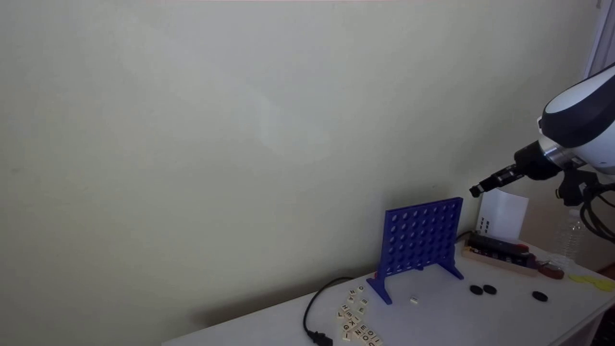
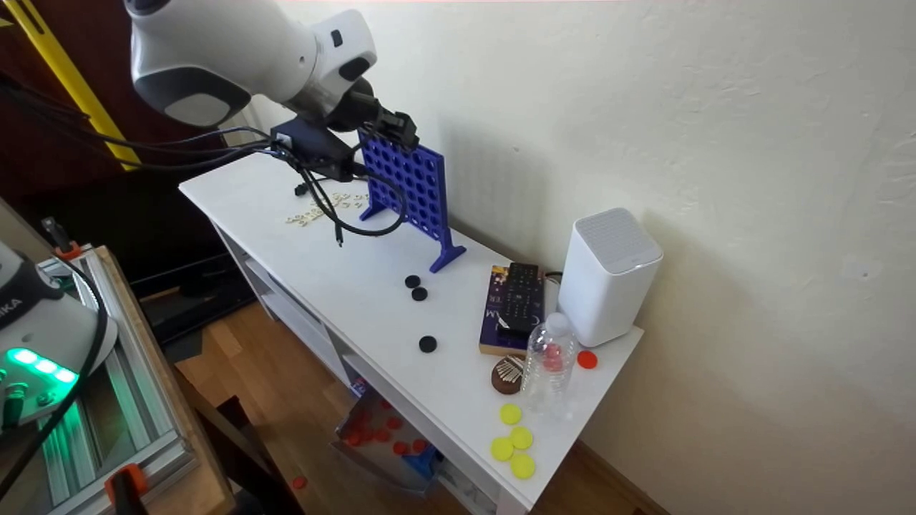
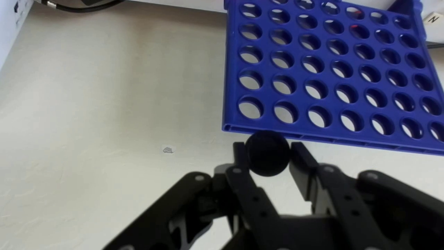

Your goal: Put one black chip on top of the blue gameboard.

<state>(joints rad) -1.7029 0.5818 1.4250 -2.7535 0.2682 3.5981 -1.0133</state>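
The end effector (image 3: 268,152) is pinching a black chip (image 3: 267,155) by opposite sides of its rim. In the wrist view the chip's flat face is toward the camera, and its rim slightly overlaps the top edge of the blue gameboard (image 3: 327,66), close to one end. Whether chip and board touch, I cannot tell. In an exterior view the tip is in the air, just beyond the board's upper corner and a little higher than it. The gameboard stands upright on its feet on the white bench (image 2: 358,300), near the wall (image 1: 240,144).

Flat on the bench lie three other black chips (image 2: 427,344), two just beside each other and one apart. Four yellow chips (image 2: 522,466) are grouped toward the bench's end, and a red chip (image 2: 587,359) lies near the foot of a white box (image 2: 612,286). Beside the box, a remote (image 2: 519,297) rests on a book (image 2: 494,318). A clear bottle (image 2: 547,372) stands next to a round brown thing (image 2: 502,385). By the board's other end, letter tiles (image 1: 353,323) lie scattered near a black plug (image 1: 321,338).
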